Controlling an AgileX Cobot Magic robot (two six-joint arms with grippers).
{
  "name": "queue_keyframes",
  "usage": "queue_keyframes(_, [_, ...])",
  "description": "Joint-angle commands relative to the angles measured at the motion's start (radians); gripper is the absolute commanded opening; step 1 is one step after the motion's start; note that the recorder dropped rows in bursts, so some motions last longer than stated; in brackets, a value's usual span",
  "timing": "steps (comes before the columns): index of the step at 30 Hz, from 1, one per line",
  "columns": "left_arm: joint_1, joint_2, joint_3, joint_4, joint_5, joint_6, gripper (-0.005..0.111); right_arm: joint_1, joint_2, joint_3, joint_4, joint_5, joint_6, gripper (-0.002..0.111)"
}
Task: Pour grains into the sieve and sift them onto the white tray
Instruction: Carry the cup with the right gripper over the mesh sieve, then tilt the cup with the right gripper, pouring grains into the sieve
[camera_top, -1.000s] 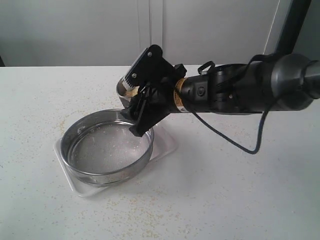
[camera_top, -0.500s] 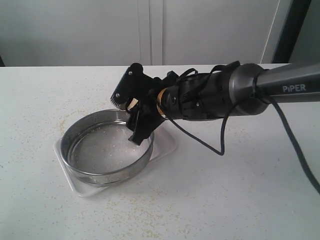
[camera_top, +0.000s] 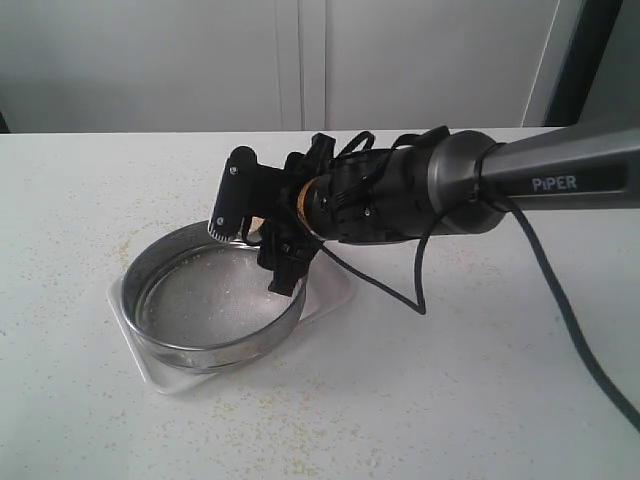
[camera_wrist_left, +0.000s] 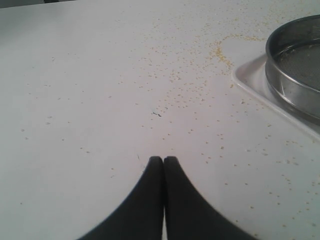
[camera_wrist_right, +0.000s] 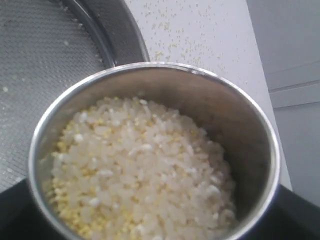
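My right gripper (camera_top: 255, 250) hangs over the far right rim of the sieve (camera_top: 215, 300), rolled onto its side. In the right wrist view it is shut on a small steel cup (camera_wrist_right: 240, 125) that is nearly full of grains (camera_wrist_right: 140, 170), white rice mixed with yellow granules. The sieve's mesh (camera_wrist_right: 45, 65) lies right behind the cup and holds only a few specks. The sieve stands on the white tray (camera_top: 335, 290). In the exterior view the gripper hides most of the cup. My left gripper (camera_wrist_left: 163, 160) is shut and empty above the bare table, off to one side of the sieve (camera_wrist_left: 295, 65) and the tray (camera_wrist_left: 255, 87).
Yellow crumbs (camera_wrist_left: 215, 50) are scattered over the white tabletop (camera_top: 450, 400), thickest near the tray. The right arm's black cable (camera_top: 420, 295) loops down beside the tray. A pale wall closes the far side of the table.
My right arm has come down and to the left over the sieve. Its wrist has rolled and tipped the cup toward the mesh. The left gripper has not moved.
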Motion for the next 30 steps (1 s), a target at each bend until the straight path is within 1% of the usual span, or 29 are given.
queue_keyframes(1, [0.002, -0.004, 0.004, -0.009, 0.001, 0.0, 0.0, 0.007, -0.003, -0.015, -0.019, 0.013, -0.062, 0.0])
queue_keyframes(10, [0.002, -0.004, 0.004, -0.009, 0.001, 0.0, 0.0, 0.017, -0.003, -0.016, -0.025, 0.013, -0.175, 0.0])
queue_keyframes(17, [0.002, -0.004, 0.004, -0.009, 0.001, 0.0, 0.0, 0.018, -0.003, -0.048, -0.07, 0.033, -0.176, 0.0])
queue_keyframes(25, [0.002, -0.004, 0.004, -0.009, 0.001, 0.0, 0.0, 0.018, -0.001, -0.05, -0.119, 0.052, -0.223, 0.0])
queue_keyframes(30, [0.002, -0.004, 0.004, -0.009, 0.001, 0.0, 0.0, 0.02, -0.001, -0.05, -0.194, 0.079, -0.223, 0.0])
